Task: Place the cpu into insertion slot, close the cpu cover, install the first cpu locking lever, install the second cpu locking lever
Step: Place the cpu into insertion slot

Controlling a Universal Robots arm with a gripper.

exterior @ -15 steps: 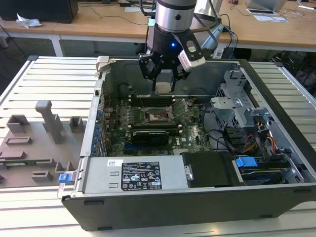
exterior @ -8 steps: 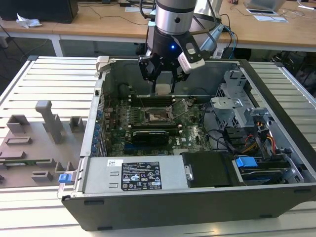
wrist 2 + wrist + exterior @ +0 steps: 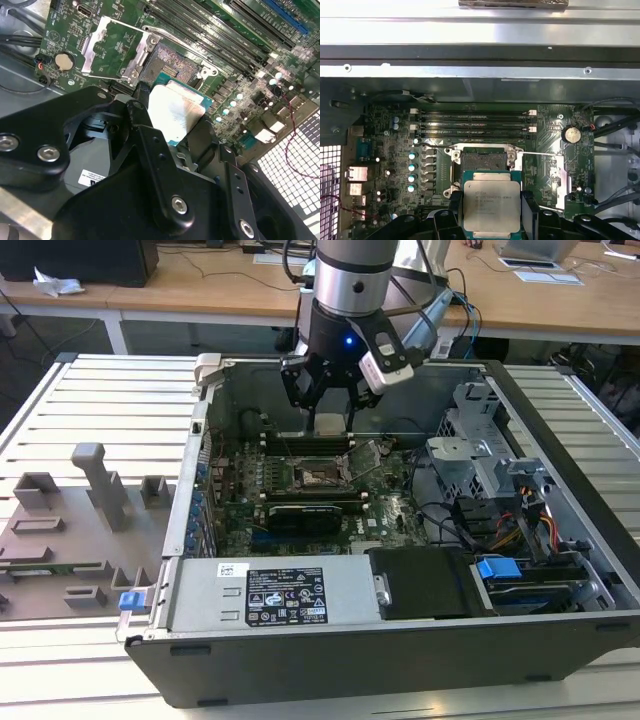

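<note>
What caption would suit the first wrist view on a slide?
The pincer grips the cpu close to the open, empty insertion slot.

Open case (image 3: 400, 665) beside grey, perhaps plastic, tray (image 3: 70, 540)

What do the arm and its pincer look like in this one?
The arm is a silver-grey cylinder ending in a black wrist with a small blue light and a pale box mounted on its side. The pincer is matte black, built of jointed links with silver screws and a white label.
</note>
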